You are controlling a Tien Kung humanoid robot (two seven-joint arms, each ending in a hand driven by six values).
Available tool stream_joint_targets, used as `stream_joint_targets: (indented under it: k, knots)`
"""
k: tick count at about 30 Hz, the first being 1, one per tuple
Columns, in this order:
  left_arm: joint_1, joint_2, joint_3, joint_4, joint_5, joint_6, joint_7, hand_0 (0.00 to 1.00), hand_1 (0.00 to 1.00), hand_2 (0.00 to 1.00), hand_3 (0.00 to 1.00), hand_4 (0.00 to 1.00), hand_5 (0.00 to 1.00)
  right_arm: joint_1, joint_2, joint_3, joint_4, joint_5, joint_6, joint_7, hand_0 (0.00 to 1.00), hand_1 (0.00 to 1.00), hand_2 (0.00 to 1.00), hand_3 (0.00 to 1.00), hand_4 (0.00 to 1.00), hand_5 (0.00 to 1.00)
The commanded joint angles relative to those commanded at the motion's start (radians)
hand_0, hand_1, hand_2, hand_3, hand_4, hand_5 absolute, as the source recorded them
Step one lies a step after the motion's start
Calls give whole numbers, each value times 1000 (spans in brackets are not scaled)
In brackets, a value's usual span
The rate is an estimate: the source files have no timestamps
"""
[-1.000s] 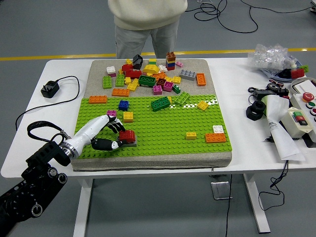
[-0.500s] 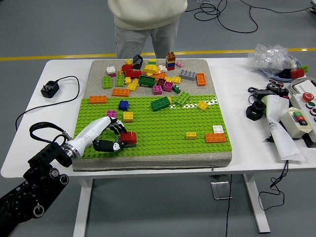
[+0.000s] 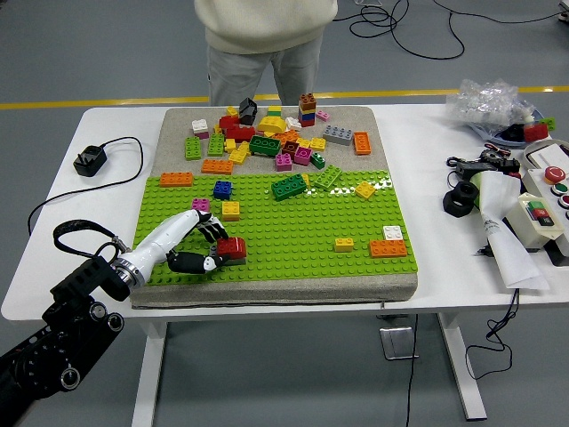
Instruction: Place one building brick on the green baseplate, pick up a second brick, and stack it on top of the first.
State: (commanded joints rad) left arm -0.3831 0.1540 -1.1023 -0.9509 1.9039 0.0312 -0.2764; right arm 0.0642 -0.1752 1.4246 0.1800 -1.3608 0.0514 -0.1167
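Observation:
A green baseplate (image 3: 302,227) covers the front part of a grey mat. My left hand (image 3: 203,245) reaches in from the lower left and its fingers are curled around a red brick (image 3: 232,248) that rests low on the plate's front left. A yellow brick (image 3: 231,210), a pink brick (image 3: 201,205) and a blue brick (image 3: 222,189) sit just beyond the hand. The right hand is out of view.
Several loose bricks (image 3: 267,138) lie on the grey mat (image 3: 373,124) behind the plate. An orange brick (image 3: 388,248) and a small yellow one (image 3: 344,244) sit front right. A person (image 3: 258,44) stands at the far side. Tools and a control box (image 3: 533,218) crowd the right; a charger (image 3: 90,160) lies at the left.
The left hand with the red brick has barely moved since the earliest frame; it has held still for the last half second.

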Motion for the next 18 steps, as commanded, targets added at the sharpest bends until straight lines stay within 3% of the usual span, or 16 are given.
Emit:
stream_joint_targets:
  k: [2,3,18]
  knots:
    - [-1,-2,3,7,-2,0,-1,658,545,524,493,663,152,0,1,0,0,0,0,0,759,692,732,697,948,687]
    - [-1,-2,4,8,-2,1,0,722,563,528,496,690,162,0,1,-1,0,0,0,0,759,691,732,698,949,688]
    - [-13,-8,5,19,-2,7,0,776,586,532,496,707,172,-1,2,-2,0,2,-1,0,759,691,732,698,949,688]
